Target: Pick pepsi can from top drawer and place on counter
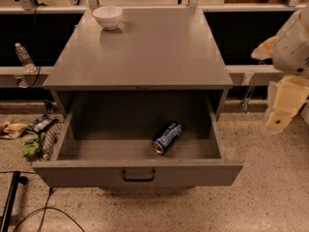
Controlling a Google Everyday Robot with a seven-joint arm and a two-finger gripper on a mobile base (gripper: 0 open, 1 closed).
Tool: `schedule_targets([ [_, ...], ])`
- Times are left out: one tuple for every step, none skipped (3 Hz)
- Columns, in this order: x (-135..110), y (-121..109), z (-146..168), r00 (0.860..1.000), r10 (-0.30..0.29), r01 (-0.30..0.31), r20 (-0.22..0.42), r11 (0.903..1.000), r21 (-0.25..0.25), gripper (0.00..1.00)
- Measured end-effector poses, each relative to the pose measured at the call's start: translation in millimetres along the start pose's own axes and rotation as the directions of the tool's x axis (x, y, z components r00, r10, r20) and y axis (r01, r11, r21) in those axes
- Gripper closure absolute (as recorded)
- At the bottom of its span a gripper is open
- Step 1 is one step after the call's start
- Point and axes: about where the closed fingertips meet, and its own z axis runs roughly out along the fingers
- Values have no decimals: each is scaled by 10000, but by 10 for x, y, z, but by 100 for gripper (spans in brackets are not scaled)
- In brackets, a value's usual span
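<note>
The pepsi can (167, 137) lies on its side in the open top drawer (137, 174), right of the middle and near the front panel. The drawer is pulled fully out below the counter (145, 52). My gripper (282, 109) hangs at the right edge of the view. It is outside the drawer, to the right of the cabinet and above the floor. It is apart from the can and holds nothing that I can see.
A white bowl (108, 17) stands at the counter's back left corner. A clear water bottle (23, 56) stands on a ledge to the left. Snack packets (36, 134) and cables (43, 211) lie on the speckled floor at the left.
</note>
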Motion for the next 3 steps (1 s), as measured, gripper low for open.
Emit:
schedule_targets([
  [-200,-45,677,9778,-1718,1868,1202,9741,-1271,0],
  [-374,-50,1186,9104,-3423,3897,2322,8980,-2041,0],
  [-476,-17,1489,8117,-4948,5638,3102,8025,-1953,0],
])
